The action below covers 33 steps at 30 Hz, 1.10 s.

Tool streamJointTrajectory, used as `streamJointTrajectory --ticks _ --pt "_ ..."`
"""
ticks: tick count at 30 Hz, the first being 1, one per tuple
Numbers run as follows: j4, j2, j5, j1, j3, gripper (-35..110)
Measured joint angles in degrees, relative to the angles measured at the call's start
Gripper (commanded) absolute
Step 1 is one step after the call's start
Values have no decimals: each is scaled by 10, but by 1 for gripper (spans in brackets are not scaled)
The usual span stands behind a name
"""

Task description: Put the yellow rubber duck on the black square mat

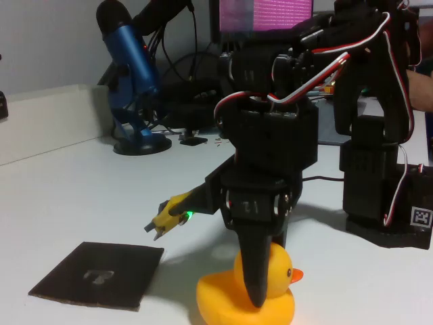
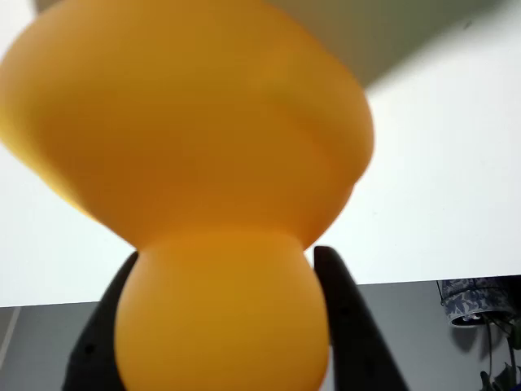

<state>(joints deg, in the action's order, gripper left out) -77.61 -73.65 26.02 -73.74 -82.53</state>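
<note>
The yellow rubber duck [image 1: 220, 306] sits on the white table at the bottom centre of the fixed view, beak pointing right. My black gripper [image 1: 260, 288] reaches straight down over it, one finger [image 1: 256, 271] crossing in front of the duck's head. In the wrist view the duck [image 2: 187, 122] looms large, its head wedged between both black fingers [image 2: 346, 309], which press against its sides; the gripper [image 2: 228, 261] is shut on it. The black square mat [image 1: 101, 274], with a pale mark at its centre, lies flat on the table to the duck's left, a short gap away.
A blue microphone [image 1: 132, 74] on a round stand is at the back left, with cables behind it. The arm's black base [image 1: 385, 176] stands at the right, bearing a printed marker [image 1: 421, 218]. A yellow-tipped part [image 1: 169, 217] with a green light juts left from the wrist.
</note>
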Motion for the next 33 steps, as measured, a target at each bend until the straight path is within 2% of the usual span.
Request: streamJointTrajectory --ticks 23,33 --pt "-1 0 0 192 150 10" --pt "-1 0 0 230 160 10"
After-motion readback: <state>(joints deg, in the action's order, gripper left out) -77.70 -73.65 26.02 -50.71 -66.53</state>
